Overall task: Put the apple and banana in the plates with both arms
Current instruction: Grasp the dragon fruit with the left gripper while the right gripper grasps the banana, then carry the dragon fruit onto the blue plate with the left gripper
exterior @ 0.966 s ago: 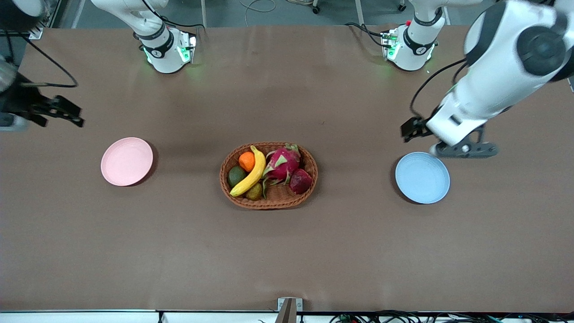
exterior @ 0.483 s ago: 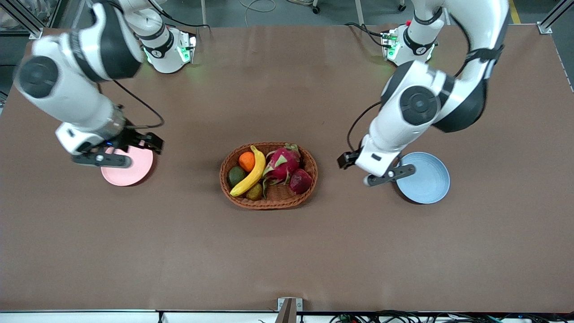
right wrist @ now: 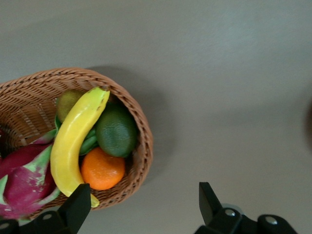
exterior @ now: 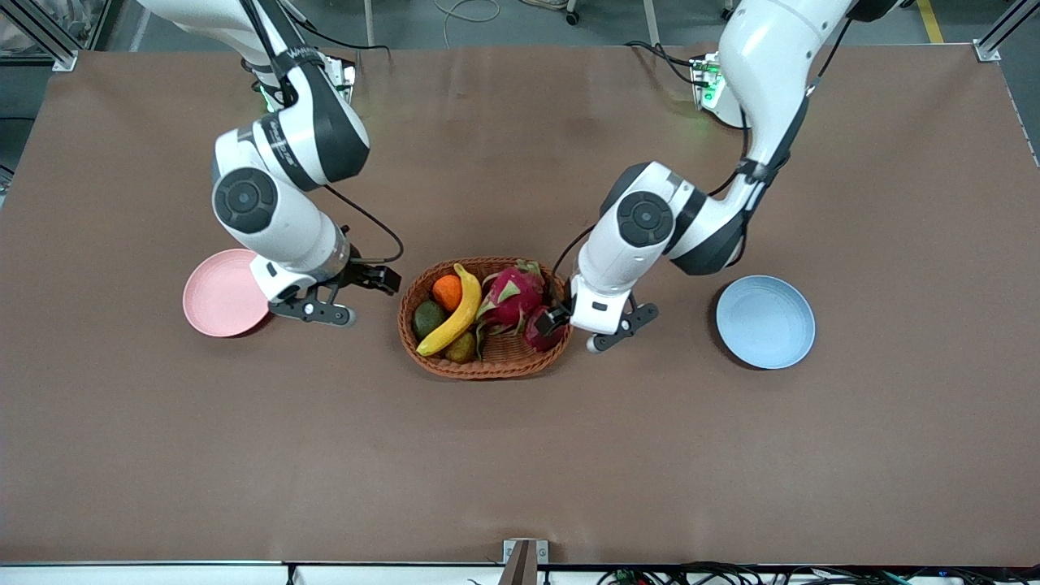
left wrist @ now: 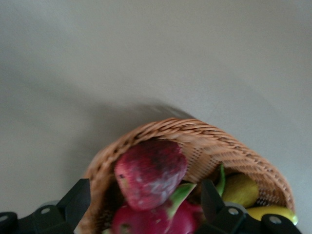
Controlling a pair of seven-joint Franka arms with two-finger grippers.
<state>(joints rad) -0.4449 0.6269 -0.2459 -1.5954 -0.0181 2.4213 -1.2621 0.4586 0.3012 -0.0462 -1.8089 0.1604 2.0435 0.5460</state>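
Observation:
The dark red apple (exterior: 543,330) lies in the wicker basket (exterior: 486,364) at the end toward the left arm. It also shows in the left wrist view (left wrist: 151,171). The yellow banana (exterior: 453,314) lies in the same basket toward the right arm's end, and shows in the right wrist view (right wrist: 73,141). The pink plate (exterior: 221,292) and the blue plate (exterior: 765,322) sit empty on either side of the basket. My left gripper (exterior: 614,325) (left wrist: 144,191) is open over the basket's rim, above the apple. My right gripper (exterior: 314,310) (right wrist: 142,196) is open over the table between the pink plate and the basket.
The basket also holds a pink dragon fruit (exterior: 512,294), an orange (exterior: 447,291), a dark green avocado (exterior: 427,318) and a small olive-green fruit (exterior: 461,348). Bare brown table lies all round the basket and the plates.
Both arms have swung in from the table's ends toward the basket. The left gripper moved from over the blue plate to the apple, the right from over the pink plate to beside the basket.

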